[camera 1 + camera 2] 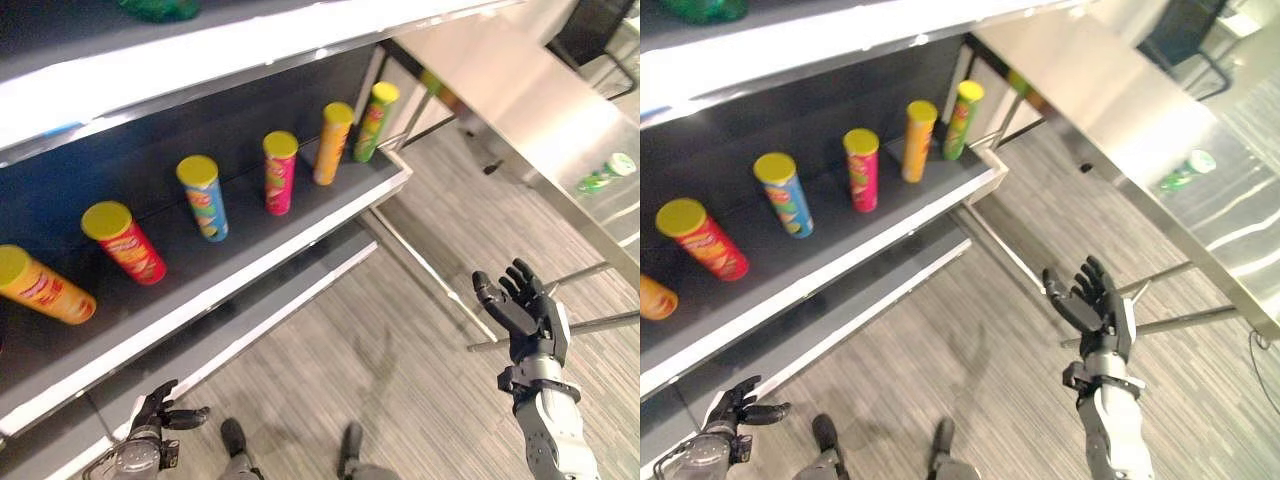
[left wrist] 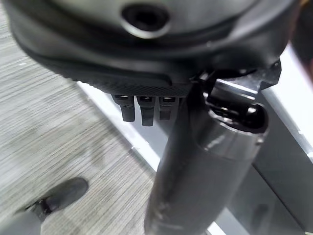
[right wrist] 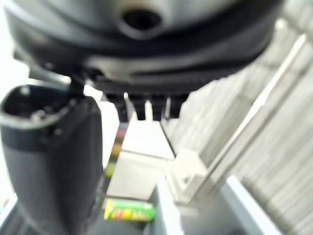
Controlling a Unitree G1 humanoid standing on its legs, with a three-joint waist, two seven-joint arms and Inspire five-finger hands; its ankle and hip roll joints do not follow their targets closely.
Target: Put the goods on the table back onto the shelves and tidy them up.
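1. One green can [image 1: 606,176] stands upright on the steel counter [image 1: 520,100], far off to the right. As far as I can see it is the only item left out there, so it looks like the last thing to fetch.
2. Six cans stand upright in a spaced row on the dark shelf [image 1: 300,225]: orange can [image 1: 45,285], red can [image 1: 124,242], blue can [image 1: 203,196], pink can [image 1: 279,171], a second orange can [image 1: 333,142] and a green-and-yellow can [image 1: 374,121]. That part seems mostly done, though the spacing could be evened.
3. The right hand [image 1: 525,305] is raised over the floor, fingers spread and straight, holding nothing, well short of the counter.
4. The left hand [image 1: 155,412] hangs low beside the bottom shelf, fingers relaxed and loose, also empty.
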